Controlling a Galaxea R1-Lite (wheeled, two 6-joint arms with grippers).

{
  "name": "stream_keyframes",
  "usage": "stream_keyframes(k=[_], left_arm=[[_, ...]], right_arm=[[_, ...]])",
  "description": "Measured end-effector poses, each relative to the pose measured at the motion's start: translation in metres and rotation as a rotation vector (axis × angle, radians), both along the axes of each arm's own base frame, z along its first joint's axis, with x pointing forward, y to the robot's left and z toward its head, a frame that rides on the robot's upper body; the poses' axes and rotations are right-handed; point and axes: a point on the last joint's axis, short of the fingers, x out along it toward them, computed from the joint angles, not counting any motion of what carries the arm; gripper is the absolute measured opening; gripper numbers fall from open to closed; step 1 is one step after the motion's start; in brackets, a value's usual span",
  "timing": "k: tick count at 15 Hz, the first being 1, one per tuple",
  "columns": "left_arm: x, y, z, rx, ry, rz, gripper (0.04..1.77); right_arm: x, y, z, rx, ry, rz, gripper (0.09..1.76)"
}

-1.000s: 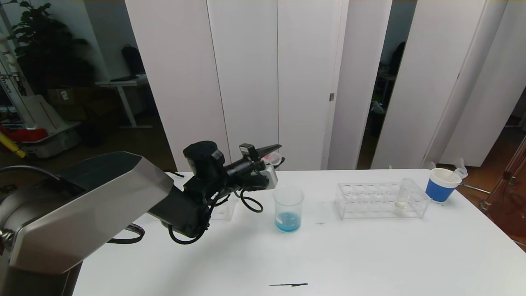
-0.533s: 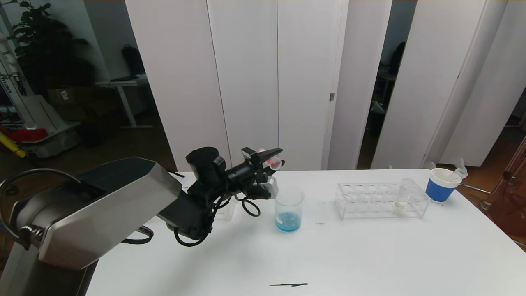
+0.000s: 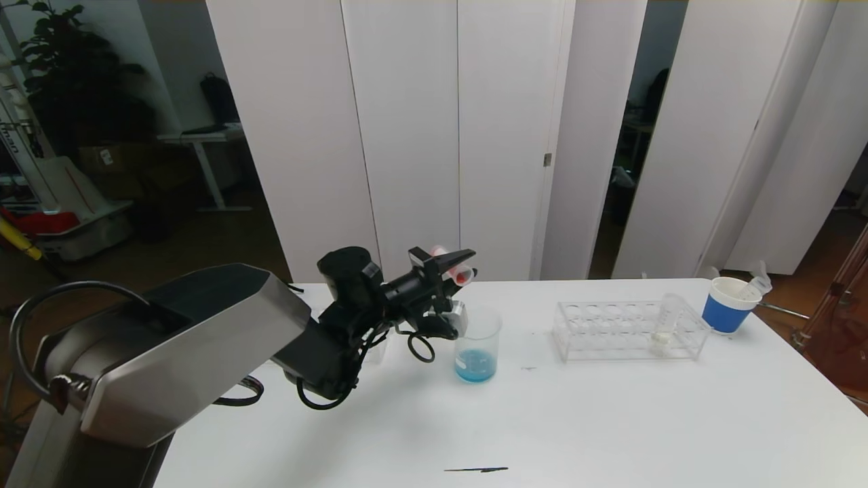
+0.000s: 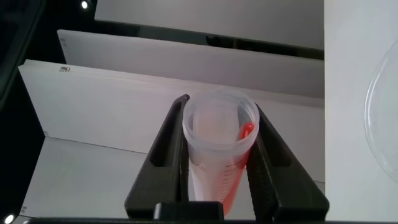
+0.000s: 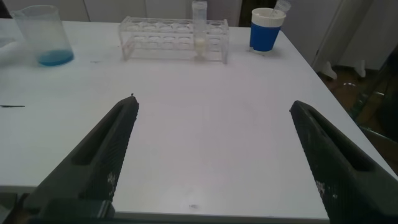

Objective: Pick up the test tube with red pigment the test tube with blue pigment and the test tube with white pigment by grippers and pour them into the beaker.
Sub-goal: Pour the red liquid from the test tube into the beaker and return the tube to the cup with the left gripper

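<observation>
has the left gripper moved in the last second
Yes. The left gripper, shut on the test tube with red pigment, moved rightward and slightly down, closer over the beaker.

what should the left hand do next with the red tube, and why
Probably tip it further: the left hand, shut on the red tube, holds it tilted just above the beaker, which shows only blue liquid, and red liquid already sits near the tube's mouth.

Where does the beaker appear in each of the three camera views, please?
Head view: the beaker stands mid-table with blue liquid at its bottom, just below the left end effector holding a tube.
Left wrist view: only a curved arc of its clear rim shows at the picture's edge.
Right wrist view: far corner of the table.
Shared landmark: the clear test tube rack, absent from the left wrist view.
</observation>
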Motion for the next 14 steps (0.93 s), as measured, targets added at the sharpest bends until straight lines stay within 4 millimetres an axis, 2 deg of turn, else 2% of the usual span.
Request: stream_keyframes(k=[14], left_arm=[[0.0039, -0.0023, -0.0083, 0.013, -0.012, 0.002, 0.61]], right_arm=[[0.0, 0.0, 0.0, 0.0, 0.0, 0.0, 1.75]])
